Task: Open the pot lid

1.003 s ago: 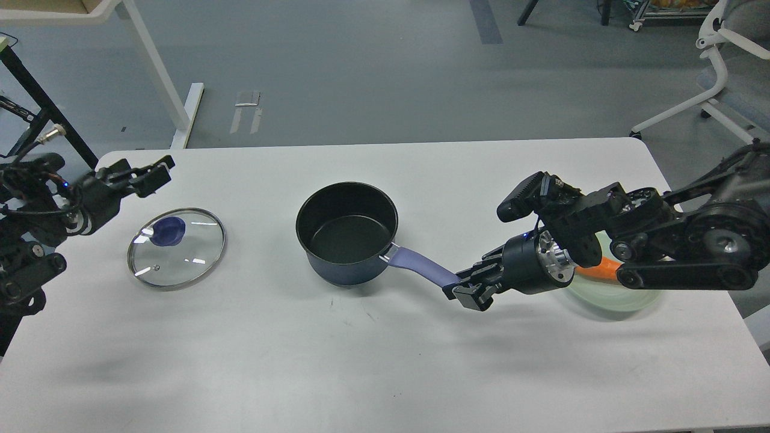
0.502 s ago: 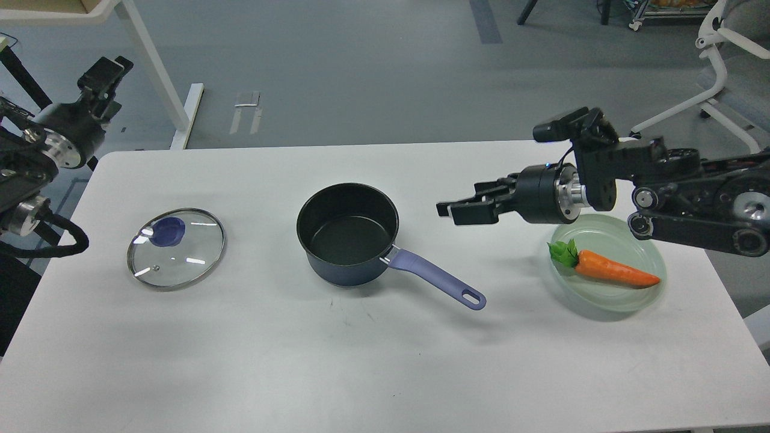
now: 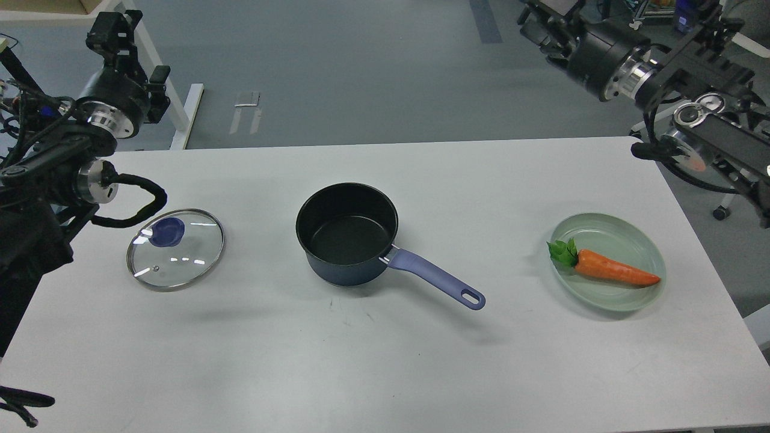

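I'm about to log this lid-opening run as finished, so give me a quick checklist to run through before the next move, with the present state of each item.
1. Glass lid off the pot: ok, it lies flat on the table, left of the pot.
2. Pot uncovered and upright: ok, its dark inside shows and looks empty.
3. Pot handle free: ok, nothing touches it.
4. Left claw clear of the lid: ok, raised above the table's far left corner; open.
5. Right claw clear of the table: ok, raised at the top edge; open or shut: cannot tell.
6. Carrot on its green plate: ok.
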Controlling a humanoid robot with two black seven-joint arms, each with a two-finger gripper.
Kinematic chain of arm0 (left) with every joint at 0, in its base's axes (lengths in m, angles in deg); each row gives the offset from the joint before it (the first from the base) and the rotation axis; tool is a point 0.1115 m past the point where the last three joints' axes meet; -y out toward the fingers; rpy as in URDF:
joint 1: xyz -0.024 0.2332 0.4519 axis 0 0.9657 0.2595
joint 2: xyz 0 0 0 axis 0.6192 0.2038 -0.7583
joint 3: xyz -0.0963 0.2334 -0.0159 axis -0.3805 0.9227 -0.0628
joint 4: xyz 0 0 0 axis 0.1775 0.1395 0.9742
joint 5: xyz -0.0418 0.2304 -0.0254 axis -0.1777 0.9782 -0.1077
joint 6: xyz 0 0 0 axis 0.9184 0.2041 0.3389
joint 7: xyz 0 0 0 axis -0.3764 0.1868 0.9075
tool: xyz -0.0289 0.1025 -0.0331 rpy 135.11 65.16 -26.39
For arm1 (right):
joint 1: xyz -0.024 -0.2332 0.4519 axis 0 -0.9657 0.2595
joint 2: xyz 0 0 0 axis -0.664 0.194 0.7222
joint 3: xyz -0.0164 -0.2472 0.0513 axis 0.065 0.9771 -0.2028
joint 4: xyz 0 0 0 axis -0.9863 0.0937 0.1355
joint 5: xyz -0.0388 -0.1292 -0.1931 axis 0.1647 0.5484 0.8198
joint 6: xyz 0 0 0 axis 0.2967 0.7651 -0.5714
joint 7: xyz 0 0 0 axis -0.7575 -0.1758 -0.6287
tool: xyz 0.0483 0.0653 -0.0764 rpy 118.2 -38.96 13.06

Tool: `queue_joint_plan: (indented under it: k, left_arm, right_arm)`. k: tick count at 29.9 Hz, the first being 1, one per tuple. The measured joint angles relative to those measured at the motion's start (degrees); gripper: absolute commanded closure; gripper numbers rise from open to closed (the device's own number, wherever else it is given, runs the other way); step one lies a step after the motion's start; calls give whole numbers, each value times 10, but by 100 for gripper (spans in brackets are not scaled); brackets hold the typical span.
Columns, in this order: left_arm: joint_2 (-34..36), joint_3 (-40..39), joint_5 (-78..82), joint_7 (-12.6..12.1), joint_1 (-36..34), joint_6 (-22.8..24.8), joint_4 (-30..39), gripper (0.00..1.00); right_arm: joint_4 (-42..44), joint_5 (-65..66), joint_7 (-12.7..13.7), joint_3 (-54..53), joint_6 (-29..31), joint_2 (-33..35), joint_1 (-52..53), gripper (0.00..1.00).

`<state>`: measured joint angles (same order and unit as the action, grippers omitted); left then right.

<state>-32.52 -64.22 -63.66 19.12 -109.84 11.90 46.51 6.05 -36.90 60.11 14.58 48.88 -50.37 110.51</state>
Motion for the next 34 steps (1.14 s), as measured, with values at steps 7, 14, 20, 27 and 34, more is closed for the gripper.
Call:
queue_joint_plan:
  k: [7, 14, 20, 27, 34]
  left_arm:
    - [-26, -11, -86, 0, 8, 26, 1, 1]
    - [-34, -20, -152, 0, 16, 48, 2, 0]
    - [-35, -39, -157, 1, 27, 49, 6, 0]
    - [-28, -56, -158, -1, 33, 64, 8, 0]
    - [-29, -60, -158, -1, 43, 68, 8, 0]
  right_arm:
    - [59, -194, -4, -66, -7, 2, -50, 1]
    - [139, -400, -6, -107, -5, -26, -66, 2]
    - [171, -495, -5, -169, 3, -70, -107, 1]
    - [174, -507, -2, -285, 18, -134, -173, 1]
    - [173, -505, -4, -294, 28, -139, -191, 0]
